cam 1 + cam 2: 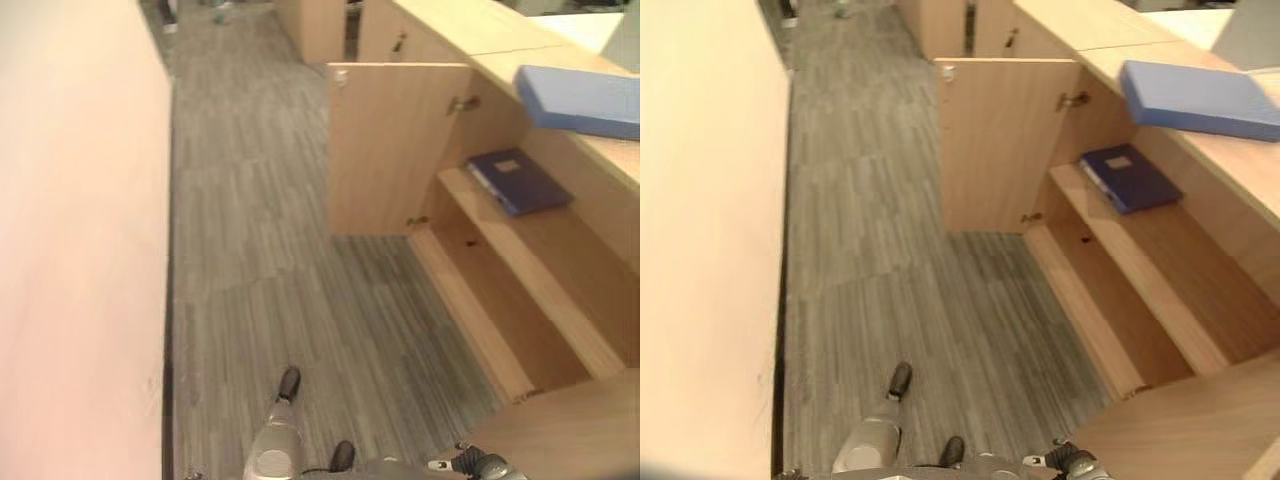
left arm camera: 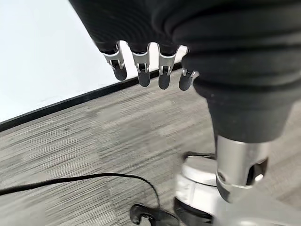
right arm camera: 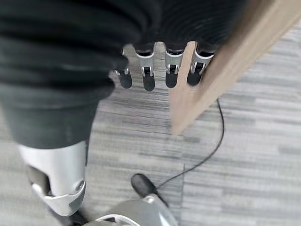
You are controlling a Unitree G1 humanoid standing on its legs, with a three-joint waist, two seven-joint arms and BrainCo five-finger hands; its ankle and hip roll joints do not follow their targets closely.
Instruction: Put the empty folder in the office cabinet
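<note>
Grey striped carpet [image 1: 270,230] lay beneath both hands. In its wrist view the left hand [image 2: 141,66] hung with fingers relaxed and apart, holding nothing, a white wall [image 2: 42,52] beyond its fingertips. The right hand [image 3: 155,70] hung likewise, fingers loose and empty, beside a wooden door edge [image 3: 211,80]. Well ahead of the right hand and to its right, the office cabinet [image 1: 520,300] stood with its door [image 1: 395,150] swung wide. A dark blue folder [image 1: 518,180] lay flat on its upper shelf, bearing what looked like a pale label. Farther right, a lighter blue folder [image 1: 580,100] rested on the cabinet's top [image 1: 610,160].
</note>
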